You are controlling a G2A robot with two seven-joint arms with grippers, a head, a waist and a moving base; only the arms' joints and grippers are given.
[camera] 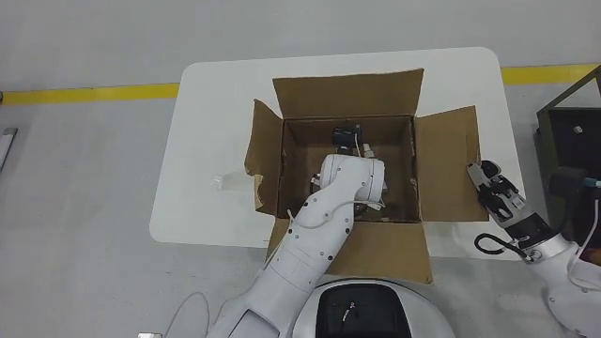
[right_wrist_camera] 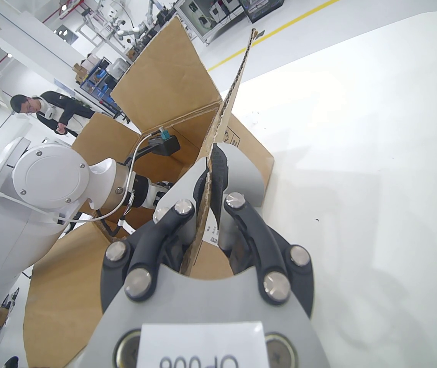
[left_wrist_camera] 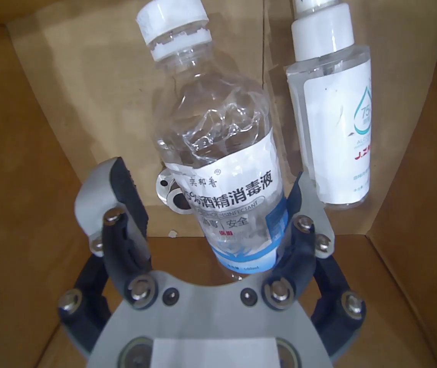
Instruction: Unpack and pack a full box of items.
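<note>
An open cardboard box stands on the white table. My left arm reaches down into it. Inside, a clear bottle with a white cap and a white label lies on the box floor. My left gripper is open around the bottle's lower end; one finger is at its side, the other stands apart from it. A white-topped spray bottle lies right beside it. My right gripper is shut on the edge of the box's right flap.
A small metal ring piece lies behind the clear bottle. A small clear item sits on the table left of the box. A dark cabinet stands off the table's right side. The box walls close in around my left gripper.
</note>
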